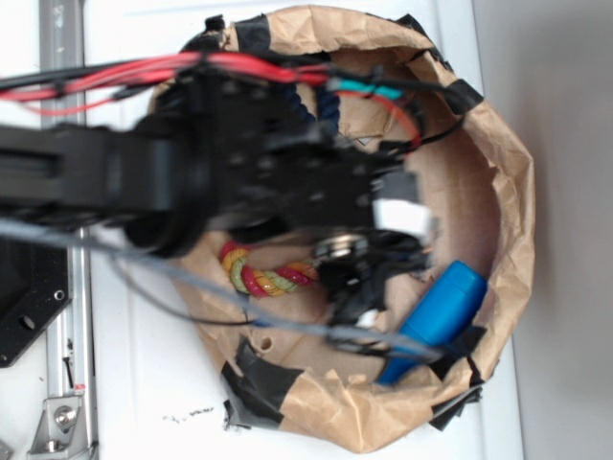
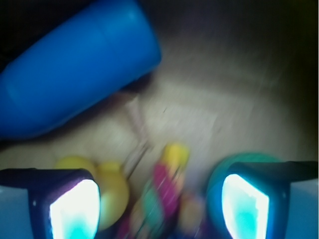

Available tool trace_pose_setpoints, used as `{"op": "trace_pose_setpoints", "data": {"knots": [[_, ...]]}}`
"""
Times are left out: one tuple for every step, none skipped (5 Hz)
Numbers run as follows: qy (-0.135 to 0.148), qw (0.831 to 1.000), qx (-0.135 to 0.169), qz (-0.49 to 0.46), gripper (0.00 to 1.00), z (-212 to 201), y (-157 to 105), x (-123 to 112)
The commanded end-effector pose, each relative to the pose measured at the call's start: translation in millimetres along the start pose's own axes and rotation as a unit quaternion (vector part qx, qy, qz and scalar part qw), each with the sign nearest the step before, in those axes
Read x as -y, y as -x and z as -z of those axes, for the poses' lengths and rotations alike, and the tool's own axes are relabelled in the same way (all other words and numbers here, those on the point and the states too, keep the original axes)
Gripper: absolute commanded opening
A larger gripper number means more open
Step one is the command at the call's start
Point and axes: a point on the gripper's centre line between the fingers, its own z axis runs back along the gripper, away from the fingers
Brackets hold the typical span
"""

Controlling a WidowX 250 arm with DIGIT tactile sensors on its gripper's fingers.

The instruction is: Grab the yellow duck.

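Note:
In the blurred wrist view the yellow duck (image 2: 112, 191) lies on the brown paper floor, just inside my left finger (image 2: 75, 209) and partly hidden behind it. My gripper (image 2: 159, 209) is open. The red, green and yellow braided rope (image 2: 167, 189) lies between the fingers. A green ball (image 2: 215, 179) shows behind the right finger (image 2: 244, 206). In the exterior view the arm and gripper (image 1: 354, 302) reach down into the paper bowl and hide the duck.
A blue bottle (image 2: 75, 69) lies on its side ahead of the gripper, seen also as the blue bottle (image 1: 436, 316) at the bowl's right. The rope (image 1: 268, 276) lies left of the gripper. The brown paper bowl's taped rim (image 1: 508, 192) rings everything. Cables cross above.

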Motion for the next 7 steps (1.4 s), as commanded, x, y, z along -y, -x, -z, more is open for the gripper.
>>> {"op": "trace_pose_setpoints", "data": {"knots": [[0.018, 0.999, -0.021, 0.043, 1.0, 13.6, 20.5, 57.6], [0.013, 0.998, -0.016, 0.053, 1.0, 15.6, 10.7, 56.7], [0.079, 0.99, 0.013, 0.115, 1.0, 5.1, -14.0, 60.1], [0.097, 0.977, 0.005, 0.188, 1.0, 5.2, -25.6, 69.6], [0.077, 0.966, -0.018, 0.244, 1.0, 7.8, -25.5, 74.6], [0.072, 0.968, -0.019, 0.239, 0.0, 10.6, -21.3, 72.7], [0.058, 0.973, -0.026, 0.222, 0.0, 9.7, -11.3, 66.2]]}}
